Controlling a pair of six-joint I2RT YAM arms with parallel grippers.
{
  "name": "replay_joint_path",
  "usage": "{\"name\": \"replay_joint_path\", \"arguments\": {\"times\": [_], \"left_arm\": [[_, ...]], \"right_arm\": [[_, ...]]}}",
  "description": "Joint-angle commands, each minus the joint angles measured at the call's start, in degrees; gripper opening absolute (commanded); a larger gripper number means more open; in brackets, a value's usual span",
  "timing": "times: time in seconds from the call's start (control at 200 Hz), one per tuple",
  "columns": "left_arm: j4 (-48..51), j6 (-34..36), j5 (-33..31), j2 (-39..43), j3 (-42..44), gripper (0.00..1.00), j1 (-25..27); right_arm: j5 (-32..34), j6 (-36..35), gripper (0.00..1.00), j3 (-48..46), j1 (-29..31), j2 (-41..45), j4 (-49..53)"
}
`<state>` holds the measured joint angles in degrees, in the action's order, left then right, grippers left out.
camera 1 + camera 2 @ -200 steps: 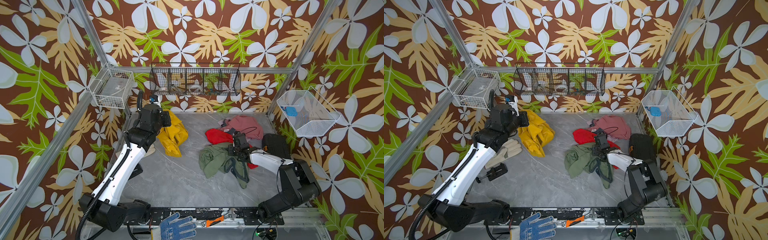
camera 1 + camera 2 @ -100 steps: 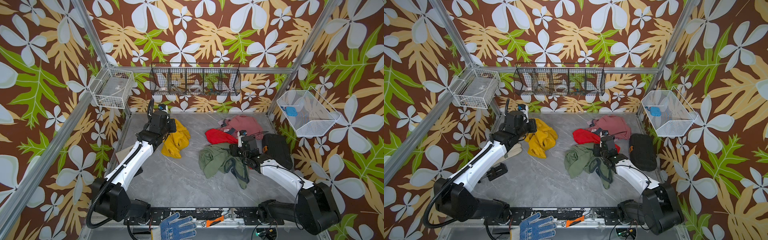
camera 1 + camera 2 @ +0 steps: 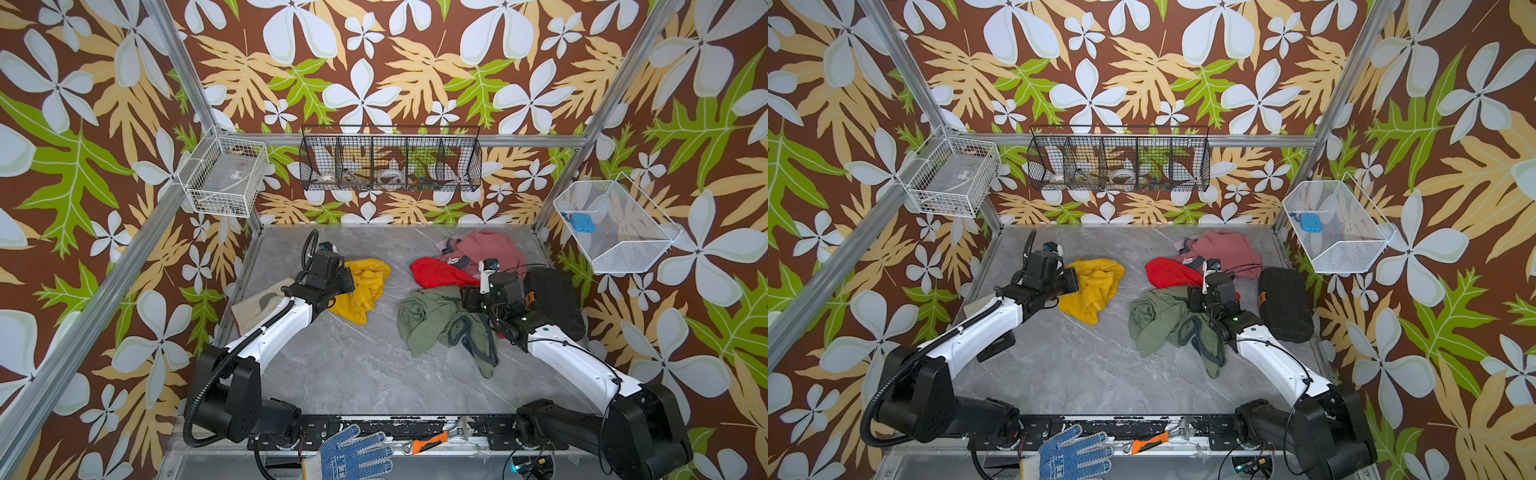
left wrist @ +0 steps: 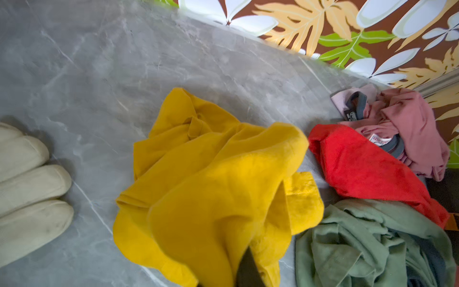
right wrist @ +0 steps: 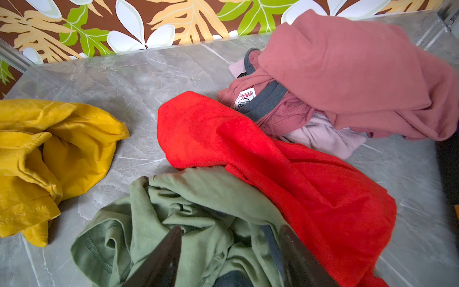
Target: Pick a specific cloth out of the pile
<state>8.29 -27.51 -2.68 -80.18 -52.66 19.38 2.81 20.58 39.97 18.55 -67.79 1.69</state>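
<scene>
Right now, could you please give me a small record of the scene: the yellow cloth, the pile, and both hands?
cloth: mustard-yellow, crumpled, left of the pile with bare table between
pile: red cloth, olive-green garment and pink garment, touching
left hand: shut on the cloth
right hand: open, jaws over the olive-green garment
also there: blue glove at the front edge

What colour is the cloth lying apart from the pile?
The cloth is plain mustard yellow; clearest in the left wrist view.
</scene>
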Motion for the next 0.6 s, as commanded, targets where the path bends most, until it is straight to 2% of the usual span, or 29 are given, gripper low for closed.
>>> {"name": "replay_joint_path", "arguments": {"times": [0.0, 0.22, 0.345, 0.44, 0.495, 0.596], "left_arm": [[-1.86, -5.24, -0.41, 0.31, 2.74, 0.00, 0.40], [-2.14, -8.52, -1.83, -2.78, 7.08, 0.00, 0.42], [-2.14, -8.53, -1.61, -4.88, 7.38, 0.17, 0.41], [-2.54, -8.62, -2.12, -4.06, 8.14, 0.36, 0.70], [-2.25, -8.62, -3.57, -3.14, 8.60, 0.48, 1.28], [-0.66, -8.93, -7.18, -1.69, 9.71, 0.63, 2.95]], "right_arm": [[-0.09, 0.21, 0.63, -0.15, 0.09, 0.23, 0.45], [0.11, -0.26, 0.64, 0.60, 0.09, -0.50, 2.04], [0.58, -0.79, 0.64, 0.77, 0.09, -0.20, 2.55], [1.64, -1.45, 0.65, 0.82, 0.09, 0.46, 3.04], [2.53, -1.84, 0.66, 0.73, 0.09, 0.89, 3.14], [4.11, -2.62, 0.68, 1.15, 0.09, 1.25, 3.64]]}}
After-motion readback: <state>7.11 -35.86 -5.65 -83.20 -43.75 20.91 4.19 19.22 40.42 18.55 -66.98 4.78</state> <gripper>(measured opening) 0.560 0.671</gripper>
